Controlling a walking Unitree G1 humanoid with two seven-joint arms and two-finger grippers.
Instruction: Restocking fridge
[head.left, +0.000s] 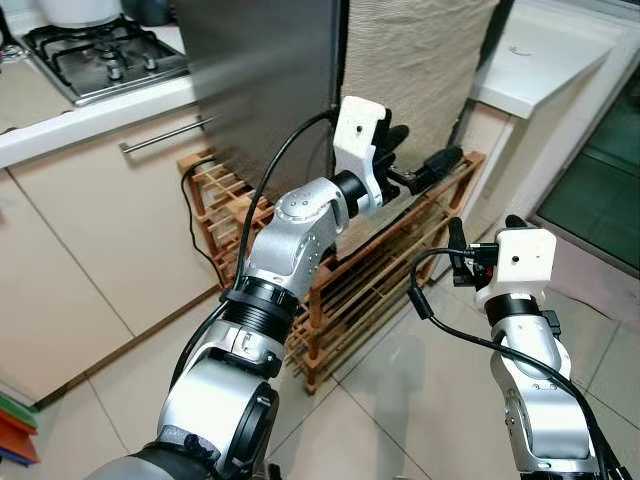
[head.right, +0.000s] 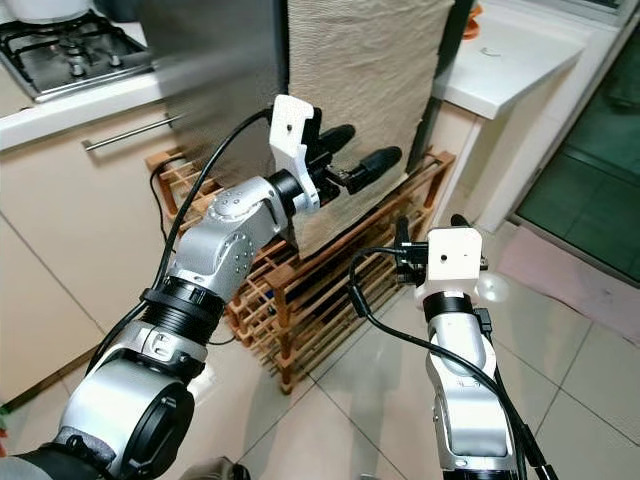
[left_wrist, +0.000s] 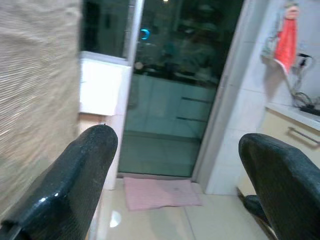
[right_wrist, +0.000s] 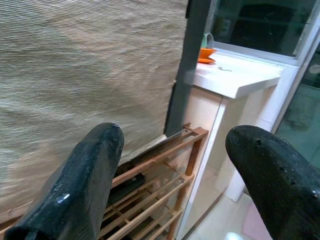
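Approach step, nothing in hand yet. Far left, a hob (head.left: 100, 55) is sitting on the counter. The fridge (head.left: 265, 85), grey-sided, is standing beside it with a beige woven panel (head.left: 415, 75) on its near face and a wooden rack (head.left: 380, 270) at its foot. The left gripper (head.left: 420, 160) is reaching up against that panel, fingers spread, empty. The right gripper (head.left: 462, 252) is hovering lower to the right of the rack, also spread and empty. Judgement: next move calls for finding the door edge or handle; no stock is visible.
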